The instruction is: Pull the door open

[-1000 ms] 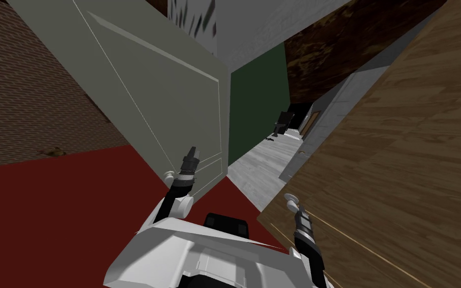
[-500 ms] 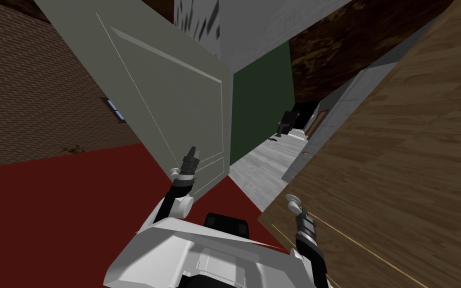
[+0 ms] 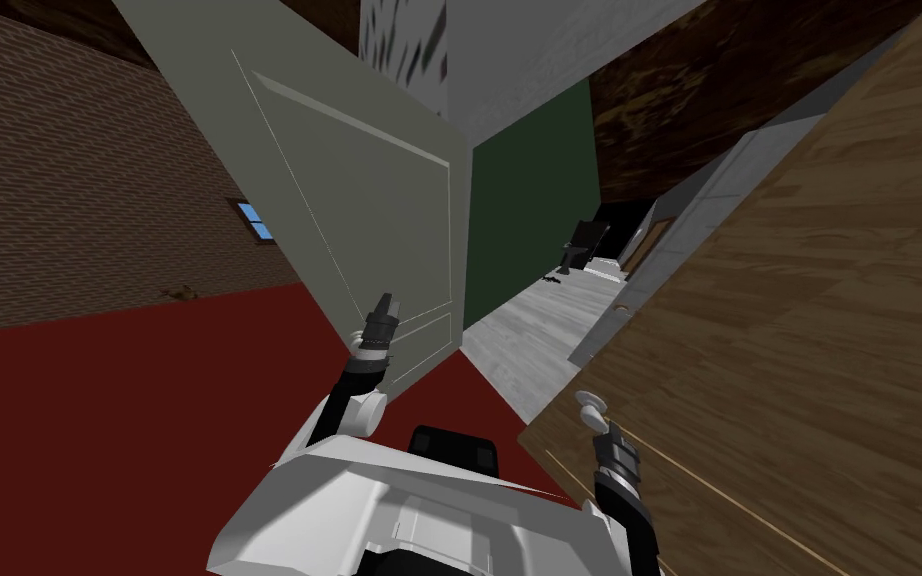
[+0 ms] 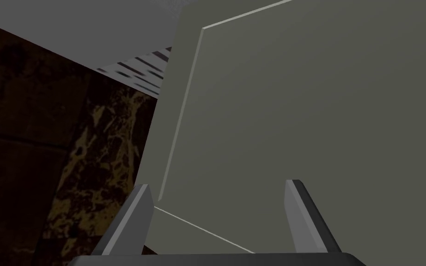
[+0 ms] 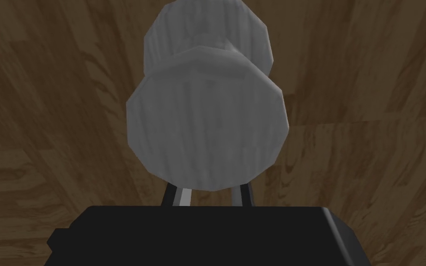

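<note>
Lower right of head view: R gripper (image 3: pixel 601 425) sits at the knob (image 5: pixel 206 124) of the wooden door (image 3: pixel 799 330). Its fingers are set narrow, tips hidden under the knob. I judge it's clamped there, as the knob's the only pull point. The door fills the frame's right side and looks partly swung open. Lower centre: L gripper (image 4: pixel 221 189) idle, fingers wide w/ nothing btwn them, facing a grey door (image 3: pixel 369 220) close ahead. Beyond, thru the gap, pale floor (image 3: pixel 529 330) runs to a green wall (image 3: pixel 529 200), upper centre.

Head camera roughly upright, looks ahead. Left wrist camera close on grey door (image 4: pixel 327 115). Right wrist camera very close on knob (image 5: pixel 206 129), wooden door (image 5: pixel 369 92). Head view shares both doors.
</note>
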`<state>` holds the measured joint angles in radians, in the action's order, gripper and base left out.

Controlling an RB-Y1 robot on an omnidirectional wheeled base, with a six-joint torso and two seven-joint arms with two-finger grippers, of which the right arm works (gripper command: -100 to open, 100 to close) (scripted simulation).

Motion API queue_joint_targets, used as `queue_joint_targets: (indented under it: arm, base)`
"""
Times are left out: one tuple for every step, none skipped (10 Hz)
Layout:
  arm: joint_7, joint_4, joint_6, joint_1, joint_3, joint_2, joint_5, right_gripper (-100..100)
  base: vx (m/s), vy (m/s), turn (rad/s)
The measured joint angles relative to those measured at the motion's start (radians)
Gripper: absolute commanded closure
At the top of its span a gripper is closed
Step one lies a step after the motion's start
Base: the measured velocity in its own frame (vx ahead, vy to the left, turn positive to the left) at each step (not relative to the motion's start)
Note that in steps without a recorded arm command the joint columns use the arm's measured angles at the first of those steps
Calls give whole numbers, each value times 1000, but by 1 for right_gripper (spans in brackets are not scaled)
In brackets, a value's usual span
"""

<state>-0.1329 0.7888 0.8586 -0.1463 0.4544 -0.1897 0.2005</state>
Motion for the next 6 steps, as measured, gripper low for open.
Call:
queue_joint_targets:
  arm:
    - [-17,27,-15,-15,-4,3,9,100]
    - [-44,14,-12,-14,-10,-5,27,100]
    - [-72,14,-11,-17,-17,-8,51,100]
    - [-93,13,-13,-15,-20,-9,63,100]
    - [-120,4,-6,-17,-27,-13,80,100]
    - [-140,-20,6,-5,-30,-18,90,100]
  base:
    - [-44,7,104]
    - [-69,4,117]
    - [-56,-1,63]
    - [-52,5,104]
    - [-37,2,42]
    - [-10,3,4]
